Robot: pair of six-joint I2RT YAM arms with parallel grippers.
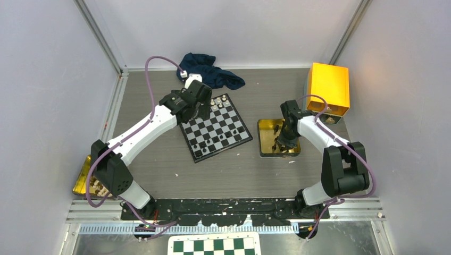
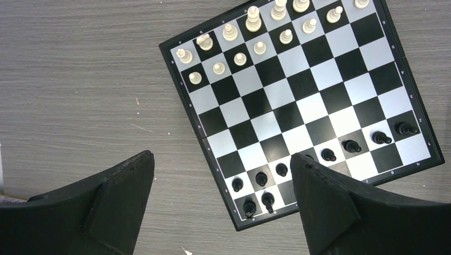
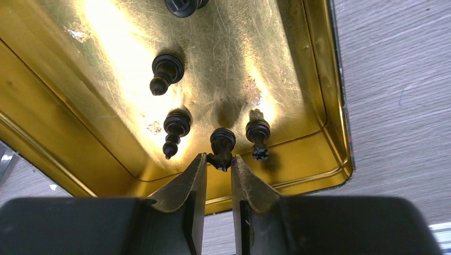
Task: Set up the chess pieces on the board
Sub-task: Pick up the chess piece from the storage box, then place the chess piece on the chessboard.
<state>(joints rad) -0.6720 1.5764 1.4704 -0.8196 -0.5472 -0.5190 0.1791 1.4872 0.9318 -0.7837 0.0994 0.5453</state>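
The board (image 1: 215, 127) lies tilted at the table's middle. White chess pieces (image 2: 239, 58) fill its far rows and black chess pieces (image 2: 260, 178) stand on its near rows. My left gripper (image 2: 222, 155) hovers open over the board's (image 2: 303, 85) black-side corner with nothing between its fingers. My right gripper (image 3: 218, 158) reaches into a gold tray (image 3: 319, 79), its fingertips shut on the head of a black chess piece (image 3: 223, 141). Four more black pieces (image 3: 175, 127) stand in the tray nearby. In the top view the right gripper (image 1: 284, 142) is over that tray (image 1: 266, 127).
A yellow box (image 1: 330, 87) stands at the back right, close behind the right arm. A dark blue cloth (image 1: 210, 71) lies at the back. A second gold tray (image 1: 85, 178) with pieces sits under the left arm's elbow. A green-and-white checkered board (image 1: 215, 245) lies below the arm bases.
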